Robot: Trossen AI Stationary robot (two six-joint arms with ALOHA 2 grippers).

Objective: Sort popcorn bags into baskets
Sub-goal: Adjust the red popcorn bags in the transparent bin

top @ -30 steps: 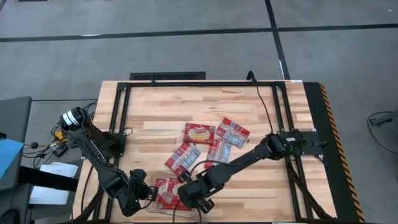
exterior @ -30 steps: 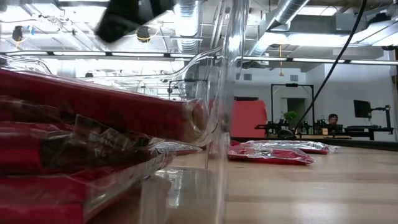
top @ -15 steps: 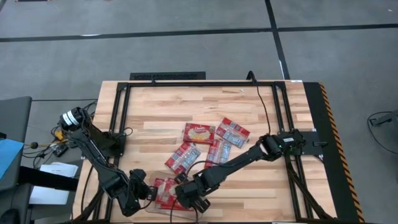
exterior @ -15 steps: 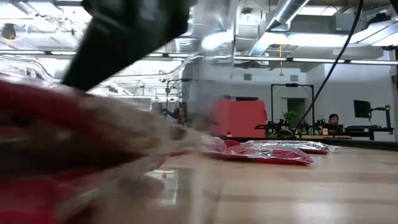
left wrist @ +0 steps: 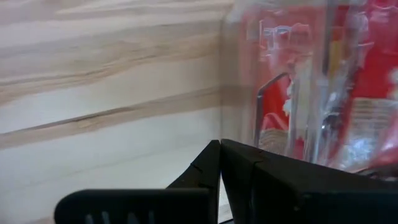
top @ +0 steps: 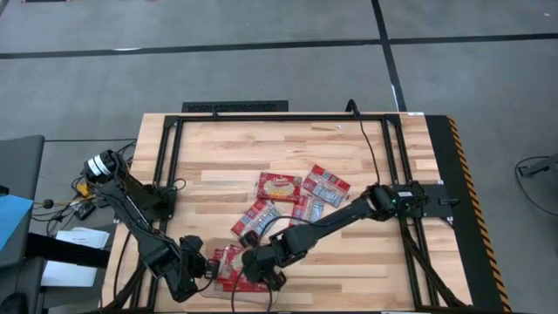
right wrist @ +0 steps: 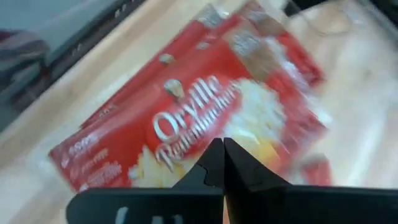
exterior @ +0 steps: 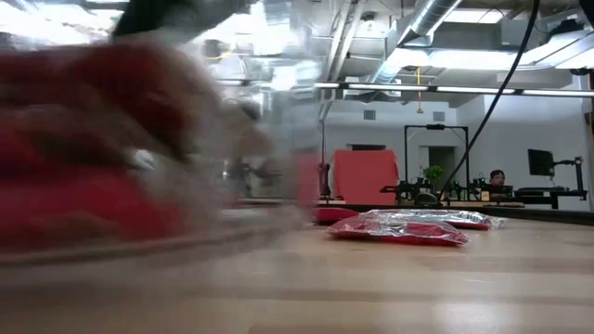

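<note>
The clear basket (top: 215, 258) stands near the table's front edge with red popcorn bags (top: 232, 267) stacked in it. My right gripper (top: 255, 269) is shut at the basket's right side, its tips over the top bag (right wrist: 205, 106), whose popcorn picture faces up. My left gripper (top: 199, 267) is shut just left of the basket, whose clear wall (left wrist: 249, 93) stands right beside its tips. Several more bags (top: 279, 185) lie flat on the wood at mid-table. My right gripper comes slanting down from the table's right with shut fingers (right wrist: 217, 155) onto the picture face (right wrist: 186, 134) of the top bag, which lies flat in the basket. The fingers hide the exact spot. My left gripper: I cannot tell whether its shut tips touch the basket's wall.
Loose bags lie at mid-table (top: 326, 185), (top: 255, 220), (top: 303, 209); in the low view two of them (exterior: 408, 225) show flat beyond the blurred basket (exterior: 139, 139). A black frame (top: 279, 116) runs around the table. Bare wood lies at the far side and right.
My right gripper has gone toward the table's left edge, still shut. The basket with its bags has slid along the table the same way, closer to my left gripper, and it shows blurred in the low view.
</note>
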